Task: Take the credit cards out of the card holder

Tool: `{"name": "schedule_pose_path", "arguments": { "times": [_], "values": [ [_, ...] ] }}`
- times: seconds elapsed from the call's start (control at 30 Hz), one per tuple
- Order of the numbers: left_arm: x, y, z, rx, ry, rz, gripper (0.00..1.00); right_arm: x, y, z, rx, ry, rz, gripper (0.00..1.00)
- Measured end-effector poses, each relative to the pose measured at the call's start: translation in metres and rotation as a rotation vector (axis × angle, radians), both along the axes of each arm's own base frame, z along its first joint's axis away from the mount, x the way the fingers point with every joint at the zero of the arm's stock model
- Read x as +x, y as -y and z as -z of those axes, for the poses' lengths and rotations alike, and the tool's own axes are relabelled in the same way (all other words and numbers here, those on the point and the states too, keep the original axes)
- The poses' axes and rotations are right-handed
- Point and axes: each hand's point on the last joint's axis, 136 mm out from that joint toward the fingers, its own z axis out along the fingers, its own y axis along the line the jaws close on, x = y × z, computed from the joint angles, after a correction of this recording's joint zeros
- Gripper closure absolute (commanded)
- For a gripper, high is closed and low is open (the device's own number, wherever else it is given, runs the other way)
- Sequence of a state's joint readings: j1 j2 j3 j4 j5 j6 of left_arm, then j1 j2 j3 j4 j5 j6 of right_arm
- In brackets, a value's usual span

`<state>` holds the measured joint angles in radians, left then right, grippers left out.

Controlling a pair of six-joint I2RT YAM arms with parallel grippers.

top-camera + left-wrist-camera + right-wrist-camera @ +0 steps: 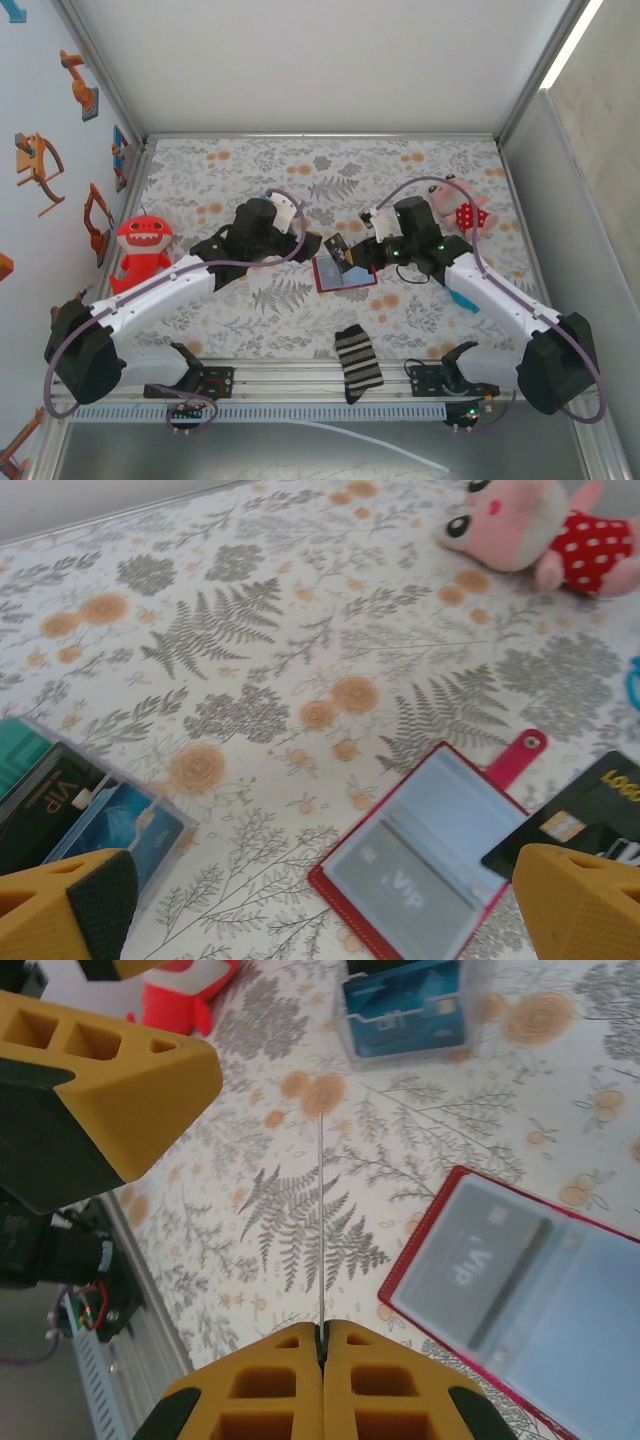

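Right hand (322, 1335) clamped on black credit card (590, 815) | left hand (322, 905) wide, empty | card holder (420, 860) lying open on surface (300, 630)

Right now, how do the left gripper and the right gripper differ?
The left gripper stands wide open; the right gripper is shut. The left gripper holds nothing; the right gripper pinches a black credit card. Both have yellow fingers and hover near the open card holder.
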<state>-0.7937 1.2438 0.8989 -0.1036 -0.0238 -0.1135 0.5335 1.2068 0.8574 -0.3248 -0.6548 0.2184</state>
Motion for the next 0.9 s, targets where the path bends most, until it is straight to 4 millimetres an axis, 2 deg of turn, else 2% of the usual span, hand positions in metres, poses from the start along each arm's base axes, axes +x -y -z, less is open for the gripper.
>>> {"name": "schedule_pose_path", "arguments": {
  "times": [0.13,0.33,0.47,0.53,0.7,0.77,0.9],
  "values": [
    [-0.016,0.006,-0.013,-0.025,0.013,0.111,0.03,-0.010,-0.008,-0.011,0.010,0.031,-0.095,1.00],
    [-0.040,0.019,-0.012,-0.043,-0.017,0.273,0.01,-0.029,-0.016,-0.018,0.010,0.053,-0.225,1.00],
    [-0.053,0.028,-0.010,-0.064,-0.044,0.365,0.13,-0.041,-0.019,-0.019,0.002,0.060,-0.291,1.00],
    [-0.058,0.031,-0.007,-0.068,-0.057,0.403,0.14,-0.045,-0.019,-0.019,0.001,0.065,-0.313,1.00],
    [-0.074,0.037,0.000,-0.080,-0.113,0.504,0.33,-0.050,-0.019,-0.022,0.002,0.083,-0.355,1.00],
    [-0.082,0.039,0.004,-0.085,-0.146,0.548,0.52,-0.052,-0.018,-0.022,0.002,0.092,-0.372,1.00],
    [-0.094,0.041,0.008,-0.096,-0.186,0.610,0.82,-0.055,-0.017,-0.021,-0.003,0.101,-0.392,1.00]
  ]
}}
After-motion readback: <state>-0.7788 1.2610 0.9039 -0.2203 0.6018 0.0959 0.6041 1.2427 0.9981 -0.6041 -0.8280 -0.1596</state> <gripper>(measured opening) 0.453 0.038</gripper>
